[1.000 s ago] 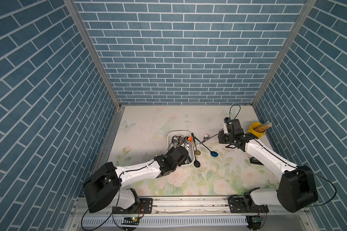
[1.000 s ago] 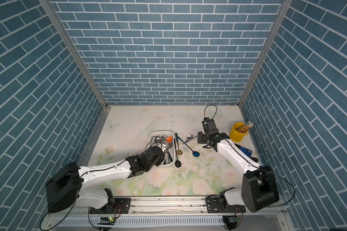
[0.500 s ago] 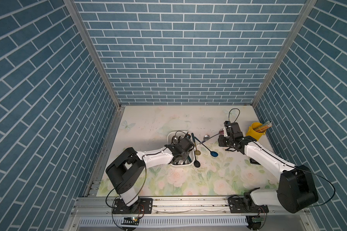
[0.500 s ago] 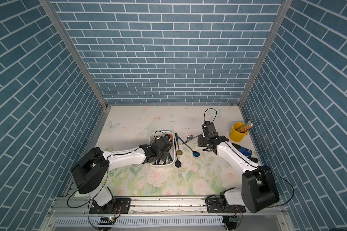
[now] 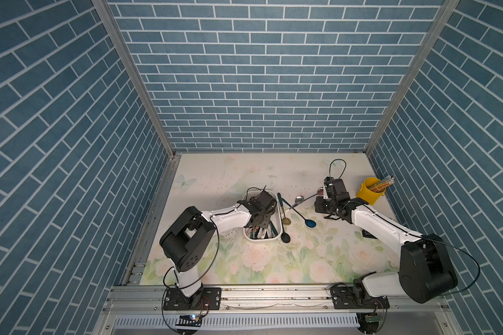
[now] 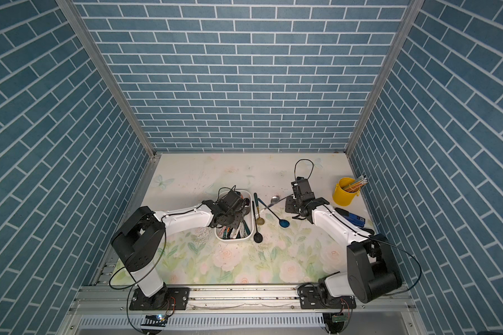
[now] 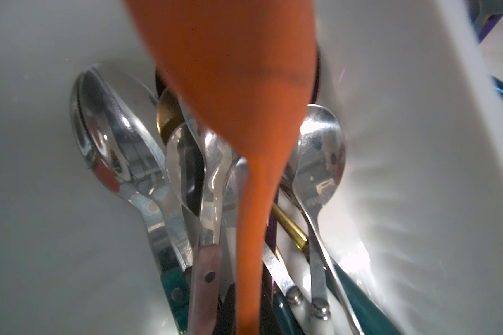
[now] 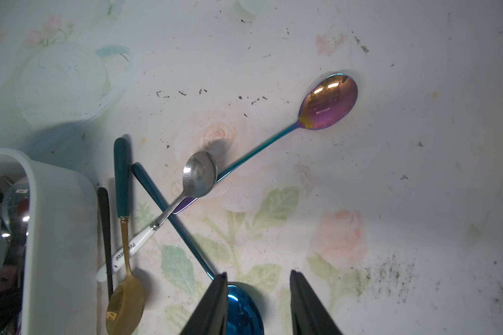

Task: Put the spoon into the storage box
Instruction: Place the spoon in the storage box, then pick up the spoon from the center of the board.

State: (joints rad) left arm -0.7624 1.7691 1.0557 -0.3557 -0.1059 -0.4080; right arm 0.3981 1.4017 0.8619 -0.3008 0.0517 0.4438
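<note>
the box sits in the middle of the mat, long way from 12 to 6 o'clock. it is a white plastic tray with round corners and low smooth walls. the left pincer hangs over its 12 o'clock end, pinched tight on the thin handle of the orange spoon. its dark fingertips show at the bottom edge of the left wrist view. the orange spoon looks dull, not shiny, with a fat oval bowl that points at the end wall. it is over a heap of shiny steel spoons in the box, with the walls close on both sides.

at 3 o'clock of the box five loose spoons lie on the flower-print mat. a black spoon and a gold spoon with a green handle lie just beside the wall. a silver spoon with a white handle lies across a blue spoon. a rainbow spoon is farther out. the right pincer hovers over the blue spoon's bowl, black fingers half apart, gripping nothing. a yellow cup of pencils stands at 2 o'clock by the right wall. open mat lies at 12 and 6 o'clock.
</note>
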